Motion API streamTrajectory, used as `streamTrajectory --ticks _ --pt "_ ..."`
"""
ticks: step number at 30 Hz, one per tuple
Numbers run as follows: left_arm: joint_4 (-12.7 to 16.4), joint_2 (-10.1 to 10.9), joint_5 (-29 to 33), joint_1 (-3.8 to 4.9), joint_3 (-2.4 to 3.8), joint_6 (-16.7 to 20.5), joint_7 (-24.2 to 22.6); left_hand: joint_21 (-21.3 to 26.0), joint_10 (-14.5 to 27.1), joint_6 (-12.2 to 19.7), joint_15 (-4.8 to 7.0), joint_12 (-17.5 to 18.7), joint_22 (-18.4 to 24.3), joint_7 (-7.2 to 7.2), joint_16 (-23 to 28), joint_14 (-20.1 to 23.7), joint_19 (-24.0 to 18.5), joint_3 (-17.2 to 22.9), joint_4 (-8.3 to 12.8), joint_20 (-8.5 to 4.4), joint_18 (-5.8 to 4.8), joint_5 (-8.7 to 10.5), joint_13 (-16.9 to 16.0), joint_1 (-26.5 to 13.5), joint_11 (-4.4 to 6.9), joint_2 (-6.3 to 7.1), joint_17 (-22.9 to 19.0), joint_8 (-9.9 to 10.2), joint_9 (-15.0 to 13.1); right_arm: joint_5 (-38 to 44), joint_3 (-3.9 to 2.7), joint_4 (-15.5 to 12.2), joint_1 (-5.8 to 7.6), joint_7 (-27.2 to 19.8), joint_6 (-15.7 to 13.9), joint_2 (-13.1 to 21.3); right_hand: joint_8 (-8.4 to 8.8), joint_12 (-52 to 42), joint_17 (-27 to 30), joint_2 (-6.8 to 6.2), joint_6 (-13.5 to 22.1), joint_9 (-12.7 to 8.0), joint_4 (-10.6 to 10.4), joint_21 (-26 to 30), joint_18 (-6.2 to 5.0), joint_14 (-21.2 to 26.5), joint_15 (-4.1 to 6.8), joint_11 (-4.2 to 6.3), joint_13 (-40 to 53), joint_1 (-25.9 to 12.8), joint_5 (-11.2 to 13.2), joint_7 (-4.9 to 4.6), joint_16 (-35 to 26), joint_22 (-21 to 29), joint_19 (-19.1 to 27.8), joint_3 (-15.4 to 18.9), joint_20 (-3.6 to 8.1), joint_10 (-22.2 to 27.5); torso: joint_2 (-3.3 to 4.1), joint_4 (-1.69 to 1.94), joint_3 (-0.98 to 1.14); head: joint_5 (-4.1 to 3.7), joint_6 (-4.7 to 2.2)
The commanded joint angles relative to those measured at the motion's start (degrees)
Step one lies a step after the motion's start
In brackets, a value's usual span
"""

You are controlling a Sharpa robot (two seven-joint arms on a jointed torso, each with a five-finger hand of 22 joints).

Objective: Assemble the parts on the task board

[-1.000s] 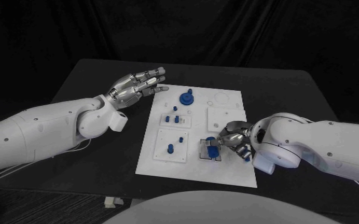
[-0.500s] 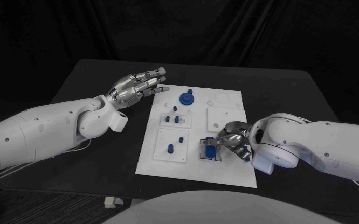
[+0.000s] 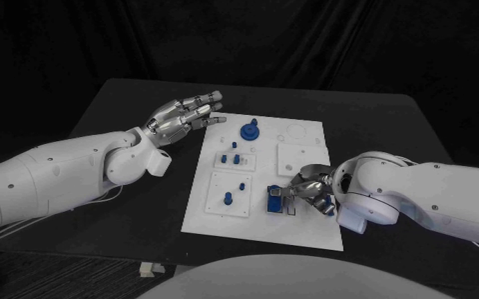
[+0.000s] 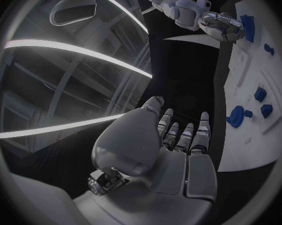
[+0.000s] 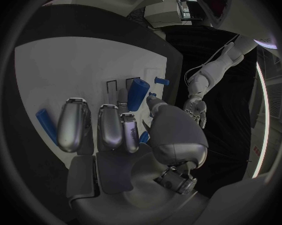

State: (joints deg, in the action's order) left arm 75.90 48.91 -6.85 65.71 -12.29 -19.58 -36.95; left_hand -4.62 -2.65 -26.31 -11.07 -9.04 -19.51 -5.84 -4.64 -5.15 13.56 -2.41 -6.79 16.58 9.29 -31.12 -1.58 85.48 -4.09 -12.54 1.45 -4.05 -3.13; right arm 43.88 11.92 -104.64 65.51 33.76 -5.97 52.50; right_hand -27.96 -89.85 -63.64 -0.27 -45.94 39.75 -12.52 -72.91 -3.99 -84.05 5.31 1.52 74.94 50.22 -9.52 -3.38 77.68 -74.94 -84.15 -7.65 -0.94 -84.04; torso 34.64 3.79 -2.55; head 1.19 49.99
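Note:
The white task board (image 3: 257, 227) lies mid-table. My right hand (image 3: 311, 192) rests low over its near right section, thumb and a finger pinching a long blue part (image 3: 273, 200) at a slotted socket. The right wrist view shows that part (image 5: 138, 94) between the fingertips of my right hand (image 5: 116, 135) on the board (image 5: 72, 60). My left hand (image 3: 185, 116) hovers beside the board's far left corner, fingers spread, holding nothing. In the left wrist view, my left hand (image 4: 172, 150) faces the board (image 4: 243, 140), with the right hand (image 4: 218, 25) far off.
A round blue part with a knob (image 3: 248, 131) stands at the board's far end. Small blue pegs (image 3: 232, 159) sit mid-left, and more pegs (image 3: 228, 198) near left. Another blue piece (image 5: 46, 125) lies beside my right fingers. Black table surrounds the board.
The right hand has shifted the blue part slightly left. The left hand has not moved.

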Motion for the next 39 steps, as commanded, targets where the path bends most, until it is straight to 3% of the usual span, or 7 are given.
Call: streamTrajectory --ticks 1,8,15,19,24,31,39 --pt "0.1 -0.1 0.4 -0.09 0.06 -0.9 -0.4 -0.2 0.3 0.2 -0.31 0.0 0.0 -0.05 -0.3 -0.1 0.5 0.3 0.1 0.08 0.08 -0.22 0.0 -0.6 -0.19 0.21 0.1 -0.1 0.1 0.9 0.00 -0.4 -0.18 0.5 0.2 0.3 0.11 -0.1 0.2 -0.70 0.7 -0.1 -1.2 0.3 0.17 -1.8 -0.45 -0.51 15.1 -1.3 4.0 -0.07 -0.4 -9.8 -0.6 1.7 -0.42 -6.0 0.01 0.00 0.01 0.04 0.01" --pt "0.1 0.0 0.4 -0.16 0.06 -1.0 -0.3 -0.2 0.3 0.2 -0.31 0.0 0.0 -0.05 -0.3 -0.1 0.5 0.3 0.1 0.08 0.08 -0.22 0.0 -0.6 -0.19 0.21 0.1 -0.1 0.1 1.8 -0.01 -2.6 -0.06 -2.4 -2.5 2.6 -0.80 -0.1 -0.6 -0.72 0.7 0.0 -1.2 0.2 0.19 -2.1 -0.41 -0.44 15.1 0.3 4.1 0.02 0.1 -9.9 -0.7 3.2 -0.40 -6.0 0.02 -0.01 0.02 -0.10 0.01" --pt "0.0 0.0 0.4 -0.26 0.06 -1.1 -0.2 -0.2 0.3 0.2 -0.35 0.1 0.1 -0.08 -0.3 -0.1 0.5 0.3 0.1 0.08 0.06 -0.25 0.0 -0.6 -0.22 0.21 0.1 -0.1 0.1 7.0 -0.02 -5.9 0.93 -5.4 -3.0 5.1 -3.95 -0.1 -1.4 -1.16 0.3 1.6 0.4 -0.2 0.26 -2.2 -0.08 -0.01 15.1 3.2 3.3 0.55 0.7 -10.0 -0.9 4.4 -0.13 -6.0 -0.01 -0.10 0.06 -0.07 0.01" --pt "0.0 0.0 0.4 -0.32 0.06 -1.1 -0.1 -0.2 0.3 0.2 -0.35 0.1 0.1 -0.08 -0.3 -0.1 0.5 0.3 0.1 0.08 0.06 -0.25 0.0 -0.6 -0.22 0.21 0.1 -0.1 0.1 10.4 -0.02 -6.9 1.15 -6.6 -2.8 5.7 -8.07 -0.1 -2.1 -1.15 1.4 5.0 0.5 -0.6 0.33 -2.3 0.19 0.36 15.1 4.3 4.2 1.04 1.2 -10.2 -1.1 5.8 0.19 -6.0 -0.07 -0.07 0.06 -0.06 0.01" --pt "-0.1 0.0 0.4 -0.37 0.06 -1.2 -0.1 -0.2 0.3 0.2 -0.35 0.1 0.1 -0.08 -0.3 -0.1 0.5 0.3 0.1 0.08 0.06 -0.25 0.0 -0.6 -0.22 0.21 0.1 -0.1 0.1 14.5 -0.01 -7.1 1.23 -7.0 -1.3 5.7 -16.00 -0.1 -2.5 -1.03 4.3 13.2 0.3 -0.9 0.41 -2.3 0.83 1.29 15.1 5.8 4.9 1.83 1.5 -10.3 -1.2 7.9 0.70 -6.0 -0.10 -0.07 0.04 0.08 0.01" --pt "-0.1 0.0 0.4 -0.44 0.06 -1.3 -0.1 -0.2 0.3 0.1 -0.39 0.0 0.1 -0.12 -0.4 -0.1 0.5 0.5 0.2 0.08 0.04 -0.31 0.0 -0.5 -0.25 0.20 0.1 -0.1 0.1 19.3 0.00 -6.5 0.84 -6.3 1.4 4.9 -20.43 -0.1 -2.3 -1.27 5.8 18.6 1.0 -0.9 0.40 -2.3 1.28 1.68 15.1 8.2 4.6 2.57 1.5 -10.3 -1.2 8.9 1.09 -6.0 -0.05 0.02 0.03 0.08 0.01" --pt "0.0 0.0 0.4 -0.50 0.06 -1.5 -0.1 -0.2 0.3 0.1 -0.39 0.0 0.1 -0.12 -0.4 -0.1 0.5 0.5 0.2 0.08 0.04 -0.31 0.0 -0.5 -0.25 0.20 0.1 -0.1 0.1 21.5 0.00 -5.4 0.10 -5.8 2.5 3.7 -22.64 -0.1 -2.3 -1.03 6.0 21.5 1.7 -0.9 0.42 -2.3 1.54 2.03 15.1 9.6 4.0 2.98 1.5 -10.3 -1.2 9.1 1.33 -6.0 0.02 0.00 0.02 0.13 0.01"
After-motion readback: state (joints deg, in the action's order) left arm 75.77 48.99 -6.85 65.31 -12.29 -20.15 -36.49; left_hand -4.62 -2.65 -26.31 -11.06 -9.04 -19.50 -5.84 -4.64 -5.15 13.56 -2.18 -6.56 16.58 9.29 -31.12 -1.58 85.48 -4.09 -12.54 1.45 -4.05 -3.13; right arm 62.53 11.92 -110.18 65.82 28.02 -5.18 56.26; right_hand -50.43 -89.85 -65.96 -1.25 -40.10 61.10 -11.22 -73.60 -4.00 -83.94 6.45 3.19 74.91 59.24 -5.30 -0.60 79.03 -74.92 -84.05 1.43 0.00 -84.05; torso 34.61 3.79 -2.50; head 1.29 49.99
